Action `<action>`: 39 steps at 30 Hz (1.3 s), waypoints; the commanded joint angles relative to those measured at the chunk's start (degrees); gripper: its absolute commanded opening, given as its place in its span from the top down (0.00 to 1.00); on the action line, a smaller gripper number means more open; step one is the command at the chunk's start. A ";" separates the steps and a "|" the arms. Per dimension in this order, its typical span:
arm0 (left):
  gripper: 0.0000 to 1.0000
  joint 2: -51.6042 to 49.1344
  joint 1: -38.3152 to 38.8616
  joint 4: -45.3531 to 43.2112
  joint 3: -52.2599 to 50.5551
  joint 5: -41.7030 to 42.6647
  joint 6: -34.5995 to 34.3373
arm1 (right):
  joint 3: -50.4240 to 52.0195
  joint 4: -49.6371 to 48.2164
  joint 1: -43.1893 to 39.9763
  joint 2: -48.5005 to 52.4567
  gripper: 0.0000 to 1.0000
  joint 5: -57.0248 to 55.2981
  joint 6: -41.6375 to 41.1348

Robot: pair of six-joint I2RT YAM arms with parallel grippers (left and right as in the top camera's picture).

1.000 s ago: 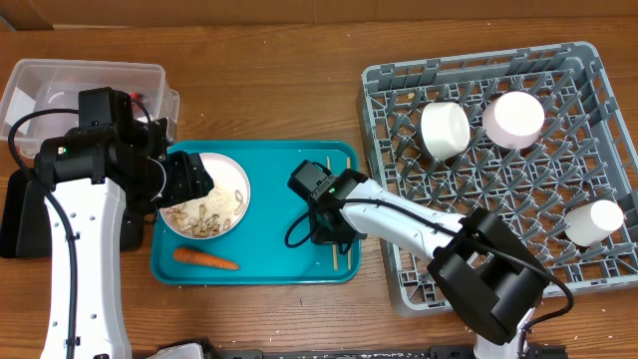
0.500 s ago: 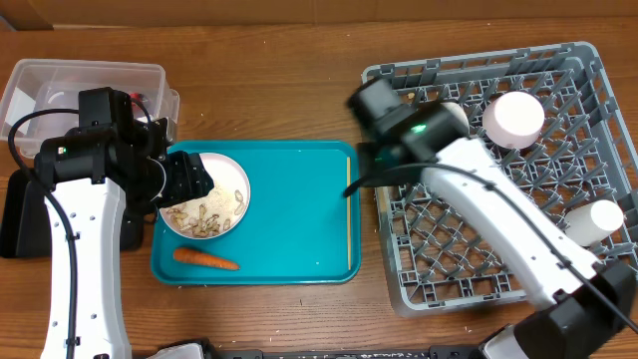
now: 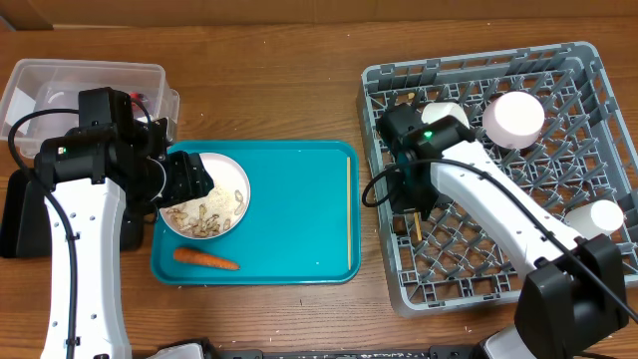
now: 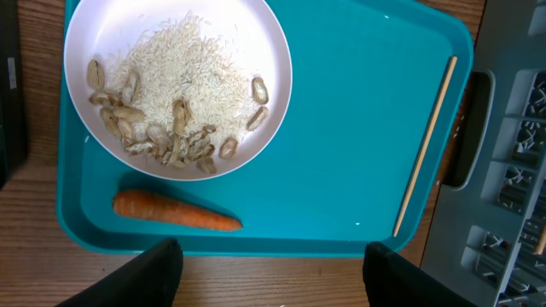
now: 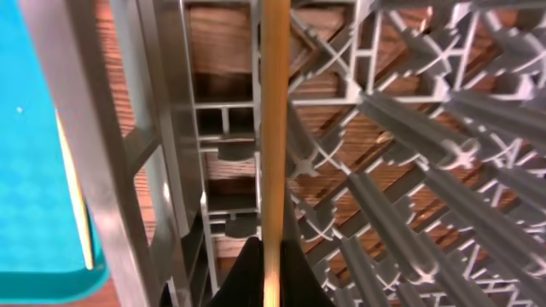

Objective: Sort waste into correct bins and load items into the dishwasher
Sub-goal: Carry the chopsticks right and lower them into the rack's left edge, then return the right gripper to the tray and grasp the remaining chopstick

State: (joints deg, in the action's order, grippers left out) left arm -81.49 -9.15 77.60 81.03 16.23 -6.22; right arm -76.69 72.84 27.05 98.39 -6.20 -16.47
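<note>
A white plate (image 3: pixel 217 199) of rice and beige scraps (image 4: pixel 171 141) lies on the teal tray (image 3: pixel 299 199), with an orange carrot (image 3: pixel 206 260) in front of it. My left gripper (image 3: pixel 184 179) hovers over the plate's left side, open and empty; its fingers (image 4: pixel 145 277) stand wide apart. One chopstick (image 3: pixel 349 214) lies along the tray's right edge. My right gripper (image 3: pixel 411 211) is over the left part of the grey dishwasher rack (image 3: pixel 498 259), shut on the other chopstick (image 5: pixel 273 128), which points along the lattice floor (image 5: pixel 409 128).
Three white cups (image 3: pixel 445 128) (image 3: pixel 514 118) (image 3: pixel 593 221) sit in the rack. The clear tub (image 3: pixel 60 80) stands at the back left, with the black tray (image 3: pixel 15 214) at the left edge, partly under my left arm. Bare wood lies behind the teal tray.
My right gripper lifted one chopstick off the teal tray and carried it right, over the rack's left side. The left arm, plate and carrot have not moved.
</note>
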 commanded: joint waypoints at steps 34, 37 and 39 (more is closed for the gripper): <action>0.30 0.24 -0.15 0.15 0.44 -0.17 -0.17 | -16.90 -5.05 13.35 21.51 0.47 5.90 -8.92; 0.30 0.22 -0.15 0.15 0.44 -0.17 -0.17 | -16.52 -5.16 13.35 23.76 0.47 5.88 -9.09; 0.30 0.24 -0.17 0.15 0.44 -0.17 -0.17 | -16.31 -5.20 13.35 24.90 0.47 5.86 -9.11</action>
State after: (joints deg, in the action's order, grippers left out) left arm -81.49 -9.15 77.80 81.03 16.23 -6.22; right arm -93.27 67.94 40.49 122.02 -0.21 -24.62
